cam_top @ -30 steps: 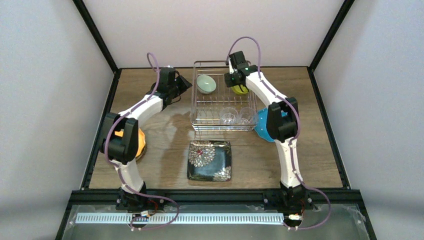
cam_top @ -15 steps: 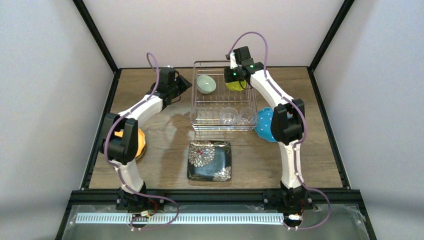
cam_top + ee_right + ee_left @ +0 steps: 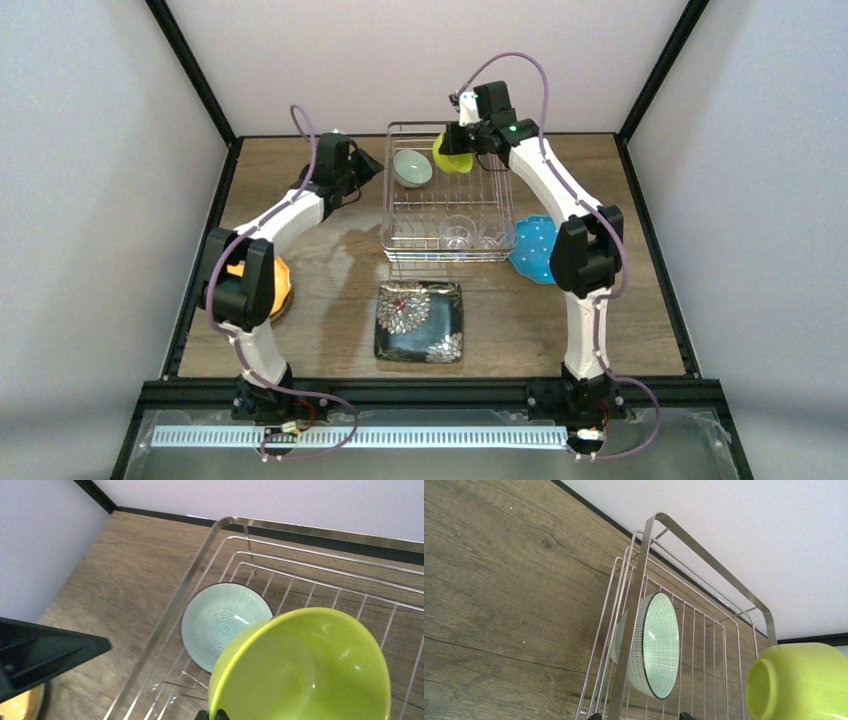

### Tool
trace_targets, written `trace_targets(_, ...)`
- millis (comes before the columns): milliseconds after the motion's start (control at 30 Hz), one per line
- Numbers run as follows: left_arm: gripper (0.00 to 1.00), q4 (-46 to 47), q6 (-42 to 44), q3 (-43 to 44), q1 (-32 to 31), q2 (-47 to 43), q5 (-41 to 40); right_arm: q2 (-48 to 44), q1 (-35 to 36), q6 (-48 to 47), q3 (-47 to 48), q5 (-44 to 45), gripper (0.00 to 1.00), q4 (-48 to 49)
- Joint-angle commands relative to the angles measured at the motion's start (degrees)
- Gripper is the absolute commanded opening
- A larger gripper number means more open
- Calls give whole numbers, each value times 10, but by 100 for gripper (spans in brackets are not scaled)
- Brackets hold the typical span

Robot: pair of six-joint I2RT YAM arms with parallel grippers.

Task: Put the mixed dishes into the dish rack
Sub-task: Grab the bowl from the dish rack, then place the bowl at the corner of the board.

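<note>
**Top view.** The right tool [image 3: 462, 147] is pinched shut on the rim of the yellow-green bowl [image 3: 450, 159], holding it tipped on edge above the far end of the rack [image 3: 386, 205]. The step in hand looks like placing this bowl. Next it needs lowering onto the wire grid beside the mint bowl [image 3: 412, 167] without knocking it, then releasing. Two glass cups [image 3: 456, 232] stand at the rack's near end. Outside the rack on the wood-grain tabletop [image 3: 330, 250] are three plates:
- a blue dotted plate [image 3: 531, 250] against its right side
- a glossy black square plate [image 3: 419, 320] with flowers just in front of it
- an orange plate [image 3: 283, 285] well to its left

The left tool [image 3: 365, 165] hangs just left of the rack, jaws wide, holding nothing.

**Left wrist.** The rack is thin bright steel wire with a flat bent-strip rim. The mint bowl, finely ribbed with a dark rim, sits just inside the rack's left wall. The yellow-green bowl is smooth, and its foot ring shows.

**Right wrist.** The yellow-green bowl's inside is glossy and plain, and it hangs over the rack's grid. The mint bowl shows concentric rings.
</note>
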Motion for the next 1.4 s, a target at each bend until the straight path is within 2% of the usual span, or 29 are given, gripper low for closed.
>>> trace_targets(0, 90, 7, -5, -13, 2, -20, 6, -39, -1, 24, -14, -58, 1, 34)
trace_targets(300, 90, 6, -5, -17, 1, -27, 5, -67, 0, 65, -61, -122, 1, 80)
trace_targets(633, 90, 3, -4, -17, 1, -28, 7, -119, -36, 116, -137, -141, 1, 146)
trace_targets(767, 90, 2, -2, -17, 1, -28, 9, -123, -49, 99, -122, -99, 1, 131)
trace_targets(1033, 90, 2, 5, -17, 1, -24, 11, -108, -55, 33, -37, 50, 1, 47)
trace_targets(1367, 90, 6, 7, -18, 1, -21, 19, -94, -68, 2, -20, 245, 1, -19)
